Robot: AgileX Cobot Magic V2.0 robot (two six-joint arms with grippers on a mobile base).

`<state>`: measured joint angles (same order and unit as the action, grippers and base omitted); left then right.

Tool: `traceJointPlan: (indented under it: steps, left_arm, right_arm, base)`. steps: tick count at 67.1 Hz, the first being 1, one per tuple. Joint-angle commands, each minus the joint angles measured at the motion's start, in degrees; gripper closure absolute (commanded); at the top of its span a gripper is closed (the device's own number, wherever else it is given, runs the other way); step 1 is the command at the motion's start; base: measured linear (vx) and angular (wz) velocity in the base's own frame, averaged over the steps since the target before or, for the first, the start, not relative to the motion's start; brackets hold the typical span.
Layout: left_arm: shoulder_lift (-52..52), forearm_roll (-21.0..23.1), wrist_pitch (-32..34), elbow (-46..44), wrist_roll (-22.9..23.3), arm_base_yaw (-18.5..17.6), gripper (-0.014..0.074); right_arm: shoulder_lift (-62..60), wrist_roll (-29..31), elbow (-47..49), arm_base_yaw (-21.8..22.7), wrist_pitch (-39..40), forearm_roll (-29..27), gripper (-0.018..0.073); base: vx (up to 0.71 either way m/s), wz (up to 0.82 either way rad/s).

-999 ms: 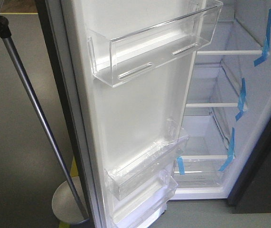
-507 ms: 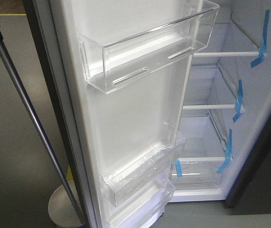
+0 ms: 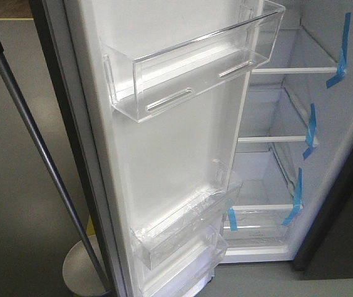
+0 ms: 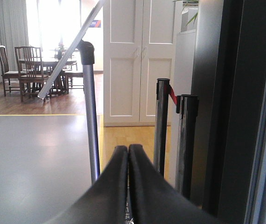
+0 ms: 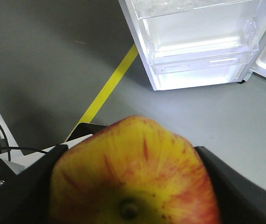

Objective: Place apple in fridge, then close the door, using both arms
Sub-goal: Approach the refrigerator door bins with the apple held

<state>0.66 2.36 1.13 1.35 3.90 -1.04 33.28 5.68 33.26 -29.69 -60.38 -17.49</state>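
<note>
**1. Right gripper** (image 5: 133, 200): clamped on the apple (image 5: 133, 163), with the right fingers (image 5: 21, 196) black against its two flanks.

**2. Apple:** yellow with red streaks, stem dimple turned to the wrist camera. It fills the lower half of the right wrist view. Location: outside the fridge, held above the grey floor (image 5: 44, 56).

**3. Left gripper** (image 4: 128, 151): the left fingers (image 4: 112, 186) are black and pressed together along their length, tips touching. A dark upright panel (image 4: 226, 107) stands close on the right; whether it belongs to the door cannot be told.

**4. Yellow line** (image 5: 107, 88): on the floor, running diagonally from beneath the apple toward the foot of the door.

**5. Door** (image 3: 164, 142): swung open, white lining facing the front camera.
- Upper bin (image 3: 195, 68): clear plastic, high on the lining.
- Lower bins (image 3: 188, 223): two, clear, one just above the other at the bottom.

**6. Fridge** (image 3: 343, 111): open, white inside, to the right of the door.
- Glass shelves (image 3: 275, 139): three, with white front edges.
- Blue tape strips (image 3: 312, 130): one at each shelf's right end, and one more at the lowest shelf's left end.

**7. Pole** (image 3: 34, 142): silver, leaning, standing on a round base (image 3: 77, 269) left of the door.

**8. Far ground, left wrist view:**
- Stanchion posts (image 4: 162, 126): two, with a red belt.
- White double doors (image 4: 137, 60): behind the posts.
- Dining table (image 4: 44, 60) with chairs (image 4: 9, 70): farthest, by bright windows.
</note>
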Motion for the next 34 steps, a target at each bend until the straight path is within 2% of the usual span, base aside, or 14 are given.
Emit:
traceJointPlan:
  steps: [1,34]
  left_arm:
    - [0.86,0.49,4.24,-0.97,0.23,-0.13,0.0603]
    - [0.86,0.49,4.24,-0.97,0.23,-0.13,0.0603]
  right_arm:
    - [0.09,0.42,1.64,-0.23,2.48,-1.06,0.0374]
    - [0.09,0.46,1.64,-0.23,3.23,-1.0,0.0374]
  base:
    - [0.0,0.0]
    - [0.0,0.0]
